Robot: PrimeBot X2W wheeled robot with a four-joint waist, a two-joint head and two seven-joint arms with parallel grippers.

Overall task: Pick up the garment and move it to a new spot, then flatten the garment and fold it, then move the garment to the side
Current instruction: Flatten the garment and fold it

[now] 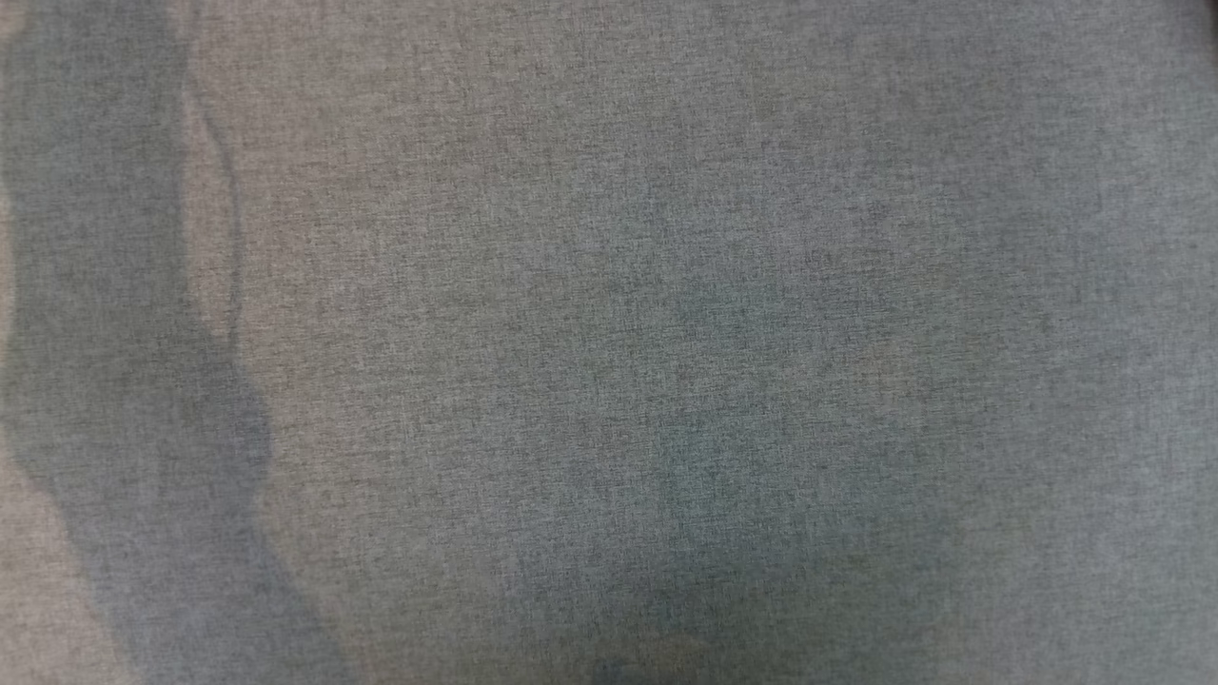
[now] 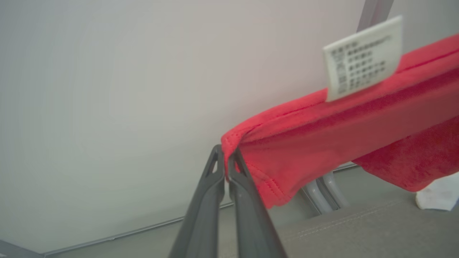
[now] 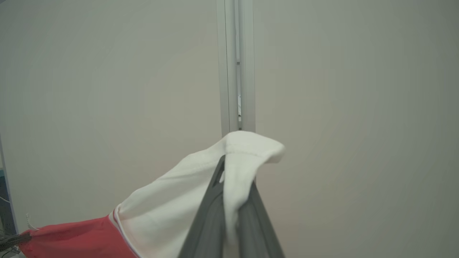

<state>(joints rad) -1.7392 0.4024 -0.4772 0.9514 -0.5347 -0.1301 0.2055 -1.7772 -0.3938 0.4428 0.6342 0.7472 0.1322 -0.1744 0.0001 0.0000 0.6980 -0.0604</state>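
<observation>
Soft red-and-white knit garment [image 2: 322,143] hangs stretched between both grippers, over the grey fabric surface [image 2: 358,233]. Left gripper [image 2: 225,157] is clamped on the red hem corner. Right gripper [image 3: 233,175] is clamped on the white edge. Judged light, limp and prone to sag; stitched hems offer the firmest hold.

On my head feed I see grey woven fabric [image 1: 609,285] crossed by a darker shadow band [image 1: 124,381] at left. My wrist feeds show a pale wall [image 2: 107,89] and a metal post [image 3: 235,64] splitting it.
</observation>
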